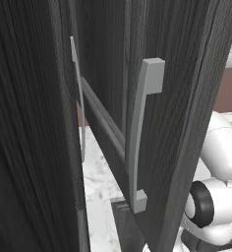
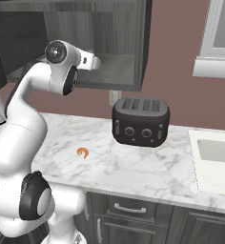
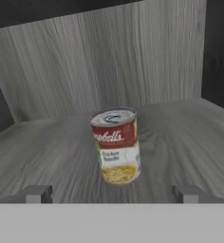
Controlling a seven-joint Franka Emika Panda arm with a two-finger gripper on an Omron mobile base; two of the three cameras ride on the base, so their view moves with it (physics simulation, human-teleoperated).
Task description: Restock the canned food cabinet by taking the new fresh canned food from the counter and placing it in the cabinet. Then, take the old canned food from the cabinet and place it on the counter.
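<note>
A canned food tin (image 3: 115,144) with a red and white soup label stands upright on the grey wood shelf (image 3: 190,133) inside the cabinet (image 2: 133,33). I cannot tell whether it is the new one or the old one. My gripper (image 3: 113,193) is open, its two fingertips (image 3: 35,193) wide apart just in front of the can, touching nothing. In the right base view my arm reaches up into the open cabinet, above the white marble counter (image 2: 133,167). The cabinet's open door (image 1: 187,98) with its pale bar handle (image 1: 140,133) stands close in the left base view.
A black toaster (image 2: 140,121) sits on the counter against the wall, under the cabinet's right end. A small orange thing (image 2: 82,152) lies on the marble left of it. A white sink (image 2: 217,157) lies at the right and a window (image 2: 219,43) is above it.
</note>
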